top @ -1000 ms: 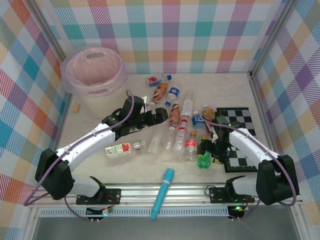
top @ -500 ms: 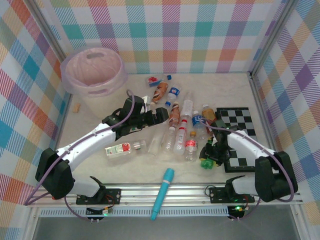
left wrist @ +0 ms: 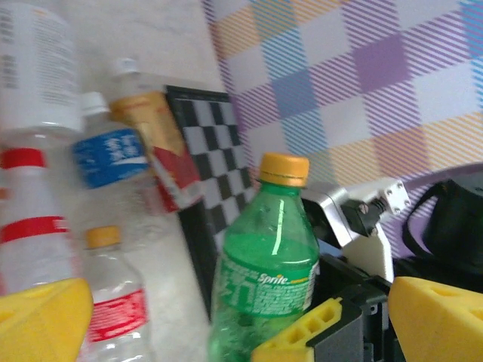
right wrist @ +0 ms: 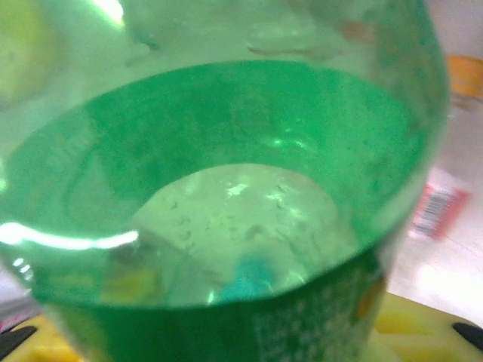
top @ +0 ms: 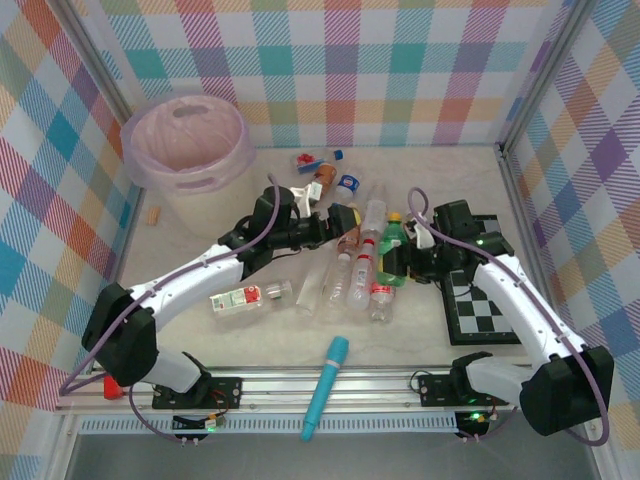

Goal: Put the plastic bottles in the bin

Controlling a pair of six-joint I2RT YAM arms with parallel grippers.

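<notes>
Clamping the green bottle (top: 392, 245) low on its body, the right gripper (top: 408, 258) has its jaws pressed against the plastic and holds it upright, orange cap on top, above the right side of the pile. Such a low grip leaves the shoulder and neck free, which looks deliberate: the left gripper (top: 340, 225) hangs just beside it with its yellow fingers spread wide and nothing between them, facing the bottle as if to receive it. A handover would make sense, since the bin (top: 150, 170) stands at the far left corner, well apart from the right arm and on the left arm's side. The other plastic bottles (top: 345, 285) lie scattered mid-table between the two arms, one apart to the left, all outside the bin. The chequered board (top: 485, 310) lies flat under the right arm. Much is uncertain. From the right wrist, green plastic sits so close that it blurs, hiding the fingertips. From the left wrist, the picture is smeared and the bottle's base is cut off by the bottom edge, so whether it hangs clear of the table cannot be told.
</notes>
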